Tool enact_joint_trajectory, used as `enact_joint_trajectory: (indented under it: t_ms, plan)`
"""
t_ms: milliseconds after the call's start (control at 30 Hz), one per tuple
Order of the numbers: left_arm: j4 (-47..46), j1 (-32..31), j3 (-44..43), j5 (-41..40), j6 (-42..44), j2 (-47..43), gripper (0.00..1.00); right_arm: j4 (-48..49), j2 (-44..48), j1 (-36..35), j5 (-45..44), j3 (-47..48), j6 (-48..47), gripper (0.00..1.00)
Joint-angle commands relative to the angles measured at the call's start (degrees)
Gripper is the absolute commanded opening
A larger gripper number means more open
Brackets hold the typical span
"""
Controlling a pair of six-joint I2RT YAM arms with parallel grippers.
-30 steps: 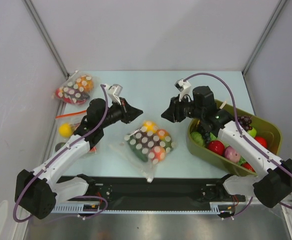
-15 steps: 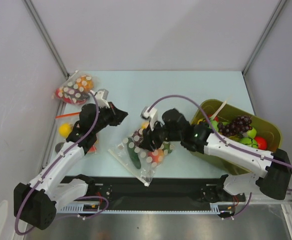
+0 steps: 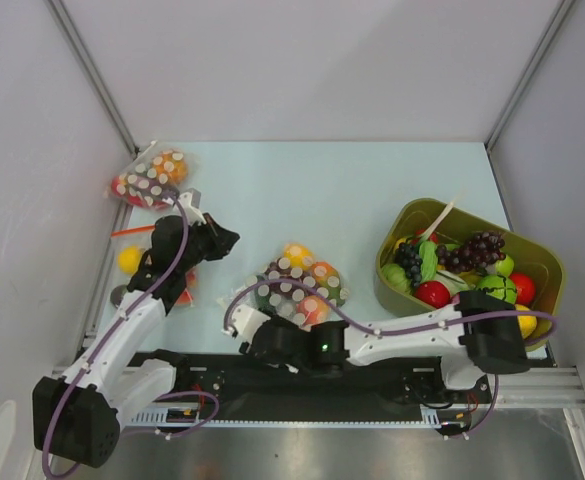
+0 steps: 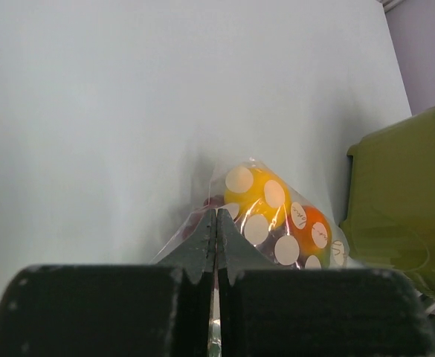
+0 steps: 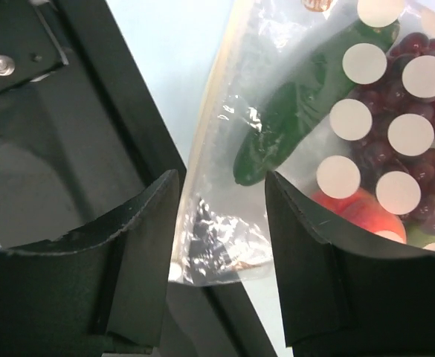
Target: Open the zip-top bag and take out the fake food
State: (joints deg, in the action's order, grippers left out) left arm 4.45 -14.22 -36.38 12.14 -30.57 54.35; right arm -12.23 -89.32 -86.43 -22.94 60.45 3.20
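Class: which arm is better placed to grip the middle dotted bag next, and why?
Right. The right gripper is open and straddles the near edge of the bag. The left gripper is shut and stands apart from the bag.

Bright, even light throws soft shadows; the zip-top bag (image 5: pixel 232 201) glints, and wrist views blur up close.

Pale table (image 3: pixel 312 190); grey panel walls (image 3: pixel 302 70).

Table (image 3: pixel 312 180) open behind zip-top bag (image 3: pixel 302 287), green bin (image 3: pixel 384 290) blocks R side, dotted bag (image 3: pixel 150 178) far-L corner.
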Motion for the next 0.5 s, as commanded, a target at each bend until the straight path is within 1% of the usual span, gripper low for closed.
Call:
enact_joint_trajectory:
  t_ms: [0, 67, 233, 367, 467]
  plan:
    - [-0.76, 0.86, 0.78, 1.04, -0.72, -1.96, 0.00, 0.37, -5.59, -2.59, -11.86, 6.25, -2.06, 0.55]
    - [-0.67, 1.03, 0.96, 1.04, -0.55, -2.66, 0.00, -0.43, -8.75, -3.30, -12.65, 7.66, -2.50, 0.55]
    - [0.03, 1.56, 1.49, 1.74, -0.19, -4.16, 0.00, -1.21, -13.07, -4.79, -14.32, 11.00, -2.67, 0.56]
    - [0.12, 1.82, 1.49, 2.45, -0.02, -4.86, 0.00, -3.06, -17.81, -4.36, -16.26, 13.55, -2.50, 0.57]
    - [0.21, 1.91, 1.49, 2.89, 0.07, -5.22, 0.00, -5.00, -20.80, -3.57, -15.82, 15.22, -2.24, 0.56]
